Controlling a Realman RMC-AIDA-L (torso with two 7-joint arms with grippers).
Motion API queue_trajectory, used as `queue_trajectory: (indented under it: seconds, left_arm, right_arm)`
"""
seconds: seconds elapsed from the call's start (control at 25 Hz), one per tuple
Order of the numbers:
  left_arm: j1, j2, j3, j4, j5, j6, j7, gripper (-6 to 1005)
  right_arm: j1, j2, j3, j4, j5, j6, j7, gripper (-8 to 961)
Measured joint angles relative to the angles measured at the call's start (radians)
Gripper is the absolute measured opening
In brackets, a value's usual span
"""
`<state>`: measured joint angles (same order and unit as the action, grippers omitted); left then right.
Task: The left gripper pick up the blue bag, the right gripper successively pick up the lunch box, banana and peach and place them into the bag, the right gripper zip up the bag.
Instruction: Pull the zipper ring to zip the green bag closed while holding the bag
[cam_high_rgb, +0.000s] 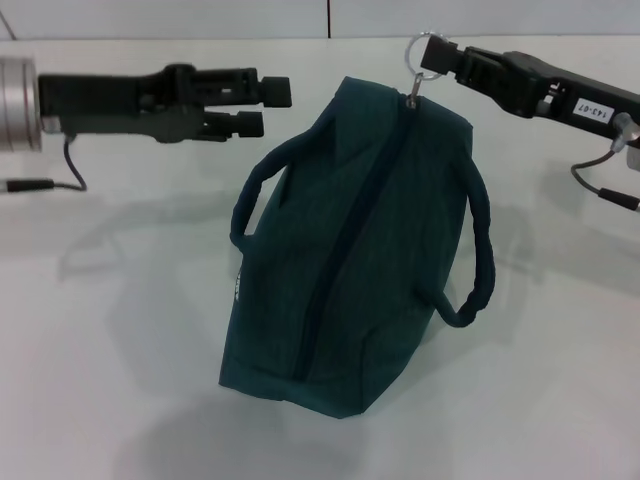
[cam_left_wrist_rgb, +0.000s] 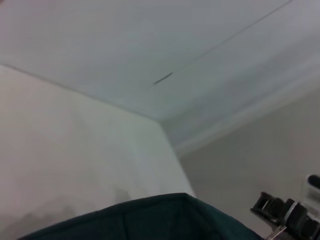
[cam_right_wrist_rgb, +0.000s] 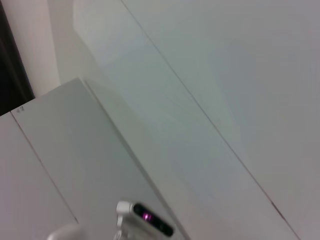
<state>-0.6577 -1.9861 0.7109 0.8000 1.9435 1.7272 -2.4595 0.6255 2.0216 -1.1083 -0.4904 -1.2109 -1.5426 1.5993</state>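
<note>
White tabletop (cam_high_rgb: 110, 380) fills the head view, pale and matte, meeting a light wall along the far edge. On it, near the middle, stands the blue bag (cam_high_rgb: 350, 260), a dark teal-blue fabric tote with two rolled carry handles looping out on either side; its long dark zipper line (cam_high_rgb: 345, 250) runs from the near bottom up to the far top corner and looks drawn shut along the whole length. At that far end a small silver pull ring (cam_high_rgb: 428, 52) sticks up from the zipper's end.

The right gripper (cam_high_rgb: 452, 62), black with thin fingers and a small white label on its body, reaches in from the right at the bag's far top corner. Its fingertips are closed on the silver pull ring, right at the zipper's end.

The left gripper (cam_high_rgb: 268, 106), black with square-tipped fingers on a black arm with a silver cylinder wrist, hangs level to the left of the bag's far end, just beside it but not touching. Its two fingers lie one above the other with a wide gap between them, holding nothing.

The left wrist view shows a corner of the teal bag (cam_left_wrist_rgb: 165, 217) against wall and table, with the other arm's black gripper (cam_left_wrist_rgb: 287, 215) at the edge
</note>
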Motion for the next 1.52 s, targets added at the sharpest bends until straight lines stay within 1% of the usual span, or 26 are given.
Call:
queue_trajectory:
  seconds: [0.08,0.16,0.36,0.44,0.52,0.6,1.16,1.28,1.4,1.52]
  left_arm:
    - [-0.013,0.014,0.054,0.04,-0.001,0.001,-0.056,872]
    - [-0.022,0.018,0.111,0.08,-0.002,0.002,-0.1,869]
    - [-0.051,0.014,0.189,0.109,0.004,0.004,-0.152,861]
    - [-0.051,0.014,0.189,0.109,0.004,0.004,-0.152,858]
    - [-0.062,0.007,0.217,0.12,0.003,0.007,-0.166,855]
    - [-0.066,0.001,0.218,0.124,0.006,0.007,-0.167,852]
    - [-0.077,-0.019,0.221,0.121,0.051,-0.011,-0.165,830]
    - [-0.084,-0.025,0.222,0.124,0.08,-0.013,-0.169,760]
    - [-0.092,-0.024,0.229,0.118,0.087,-0.009,-0.173,690]
    - [-0.097,-0.023,0.242,0.121,0.086,-0.001,-0.163,598]
  right_arm:
    - [0.002,0.0,-0.003,0.0,0.0,-0.007,0.0,4]
    - [0.004,0.0,-0.004,0.0,0.0,-0.014,0.0,4]
    - [0.005,0.001,-0.004,0.0,0.0,-0.021,0.0,4]
    - [0.003,0.002,-0.002,0.0,0.0,-0.024,0.0,4]
    - [0.002,0.002,-0.001,0.0,0.0,-0.025,0.0,4]
    - [0.002,0.002,-0.003,0.0,0.001,-0.025,0.0,4]
    - [0.001,0.005,-0.007,0.001,0.008,-0.061,-0.009,4]
    - [0.0,0.005,-0.007,0.011,0.011,-0.064,-0.012,4]
    - [0.0,0.005,-0.007,0.014,0.012,-0.065,-0.013,4]
    - [0.0,0.005,-0.007,0.023,0.017,-0.07,-0.013,4]
